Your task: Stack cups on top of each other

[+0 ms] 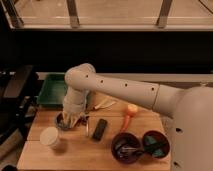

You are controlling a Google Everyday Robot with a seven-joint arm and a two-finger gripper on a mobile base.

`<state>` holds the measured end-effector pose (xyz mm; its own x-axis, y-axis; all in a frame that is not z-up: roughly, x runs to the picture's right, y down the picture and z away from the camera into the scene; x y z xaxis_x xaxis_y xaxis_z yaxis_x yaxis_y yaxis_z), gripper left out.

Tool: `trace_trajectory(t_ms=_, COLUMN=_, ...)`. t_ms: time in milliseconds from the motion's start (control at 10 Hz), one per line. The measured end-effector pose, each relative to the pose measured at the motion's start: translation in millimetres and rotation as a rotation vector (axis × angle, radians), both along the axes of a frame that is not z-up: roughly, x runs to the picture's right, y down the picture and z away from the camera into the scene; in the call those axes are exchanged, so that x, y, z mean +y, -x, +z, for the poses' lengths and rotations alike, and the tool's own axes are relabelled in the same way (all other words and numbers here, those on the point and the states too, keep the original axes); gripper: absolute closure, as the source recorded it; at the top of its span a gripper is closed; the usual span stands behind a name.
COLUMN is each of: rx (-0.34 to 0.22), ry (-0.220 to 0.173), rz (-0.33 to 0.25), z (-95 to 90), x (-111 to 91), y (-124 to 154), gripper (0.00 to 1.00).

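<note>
A blue-grey cup (61, 121) with a dark inside is held by my gripper above the wooden table (75, 155) at the left. A slightly larger white tapered cup (50, 136) stands upright just in front of it, to the left. My arm reaches in from the right and bends down, so the gripper (70, 120) sits right at the blue-grey cup's right rim and hides part of it. The two cups are apart, side by side.
A green tray (52, 92) lies behind the cups. A black flat object (100, 129) and a utensil (86, 128) lie right of the gripper. An orange carrot (130, 114) and a yellowish item (103, 104) lie mid-table. Two dark maroon bowls (125, 146) (156, 143) hold utensils at the front right.
</note>
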<state>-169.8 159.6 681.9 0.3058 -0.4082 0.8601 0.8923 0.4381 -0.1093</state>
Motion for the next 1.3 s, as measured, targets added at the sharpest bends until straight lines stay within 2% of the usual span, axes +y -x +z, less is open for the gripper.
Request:
trace_trajectory(t_ms=300, rx=-0.074, ry=0.023, rz=-0.005, z=23.3, x=14.0, y=33.9, gripper=1.0)
trace_trajectory(t_ms=500, rx=-0.096, ry=0.024, rz=-0.015, z=28.0, x=14.5, y=46.8, gripper=1.0)
trace_trajectory(t_ms=700, rx=-0.093, ry=0.01, rz=-0.031, z=27.1, x=4.7, y=45.7, gripper=1.0)
trace_trajectory(t_ms=1000, rx=-0.099, ry=-0.027, rz=-0.061, z=16.0, x=-17.1, y=53.4, gripper=1.0)
trace_trajectory(t_ms=1300, rx=-0.133, ry=-0.04, rz=-0.091, z=12.8, x=-20.8, y=72.4, gripper=1.0)
